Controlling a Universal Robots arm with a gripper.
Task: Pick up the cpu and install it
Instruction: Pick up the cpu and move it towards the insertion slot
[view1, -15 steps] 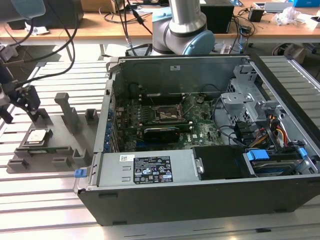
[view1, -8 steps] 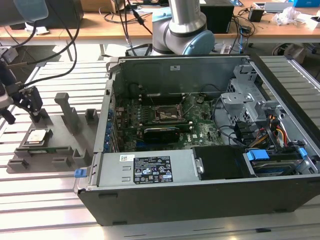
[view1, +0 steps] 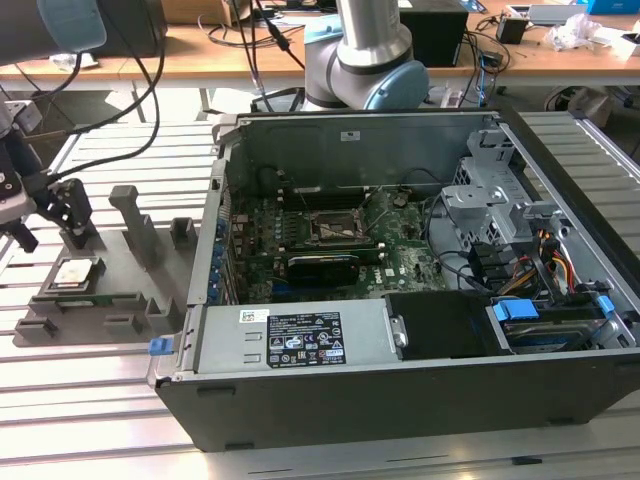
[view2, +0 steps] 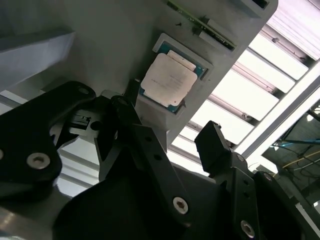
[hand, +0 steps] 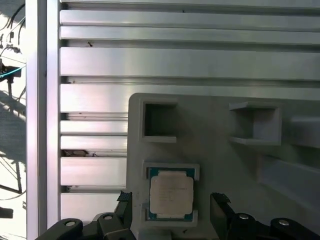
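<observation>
The cpu (view1: 73, 272), a flat square chip with a silver-grey top, lies in a recess of the grey plastic tray (view1: 125, 300) at the exterior view's left. My gripper (view1: 48, 228) hangs just above it, open, with nothing between its fingers. In the first wrist view the cpu (hand: 171, 195) sits between my two black fingertips (hand: 218, 201), but the gripper (hand: 171, 199) is still above it and off to one side. In the second wrist view the cpu (view2: 168, 79) rests in the tray (view2: 100, 40) beyond the open gripper (view2: 167, 120), apart from the fingers.
An open computer case (view1: 400, 365) stands on the slatted metal table (view1: 80, 400), with the motherboard and its black socket frame (view1: 335, 228) inside. Upright posts (view1: 135, 215) rise from the tray beside the gripper. The arm's base (view1: 365, 60) stands behind the case.
</observation>
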